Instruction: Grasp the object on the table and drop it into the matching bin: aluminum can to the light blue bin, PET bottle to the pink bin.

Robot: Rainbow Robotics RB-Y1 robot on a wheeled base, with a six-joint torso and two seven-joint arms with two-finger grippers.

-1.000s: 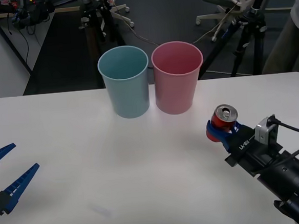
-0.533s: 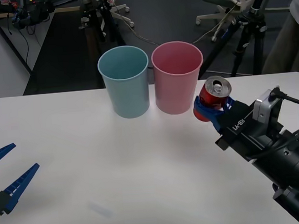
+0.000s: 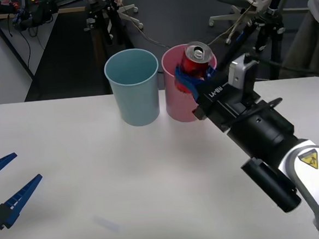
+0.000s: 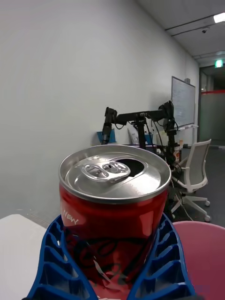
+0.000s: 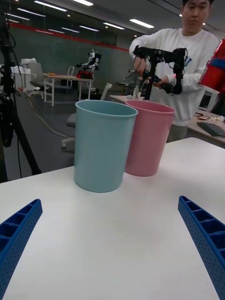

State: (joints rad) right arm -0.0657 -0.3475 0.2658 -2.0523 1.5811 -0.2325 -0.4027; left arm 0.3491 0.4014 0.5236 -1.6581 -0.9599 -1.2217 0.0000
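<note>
My right gripper (image 3: 191,77) is shut on the red aluminum can (image 3: 196,60), held upright in the air by the near right side of the pink bin (image 3: 176,103). The light blue bin (image 3: 133,87) stands just left of the pink one, both at the far middle of the white table (image 3: 97,173). In the right wrist view the can (image 4: 115,206) sits between my blue fingers (image 4: 54,262), with the pink bin's rim (image 4: 201,234) below and beyond it. My left gripper (image 3: 5,187) hovers open at the table's near left edge, far from both bins.
In the left wrist view the light blue bin (image 5: 104,145) and the pink bin (image 5: 147,138) stand side by side, touching or nearly so. A tripod (image 3: 263,41) and an office chair (image 3: 244,4) stand on the floor beyond the table's far right edge.
My right arm has lifted the can off the right side of the table and carried it up and to the left, toward the pink bin. The left arm has not moved.
</note>
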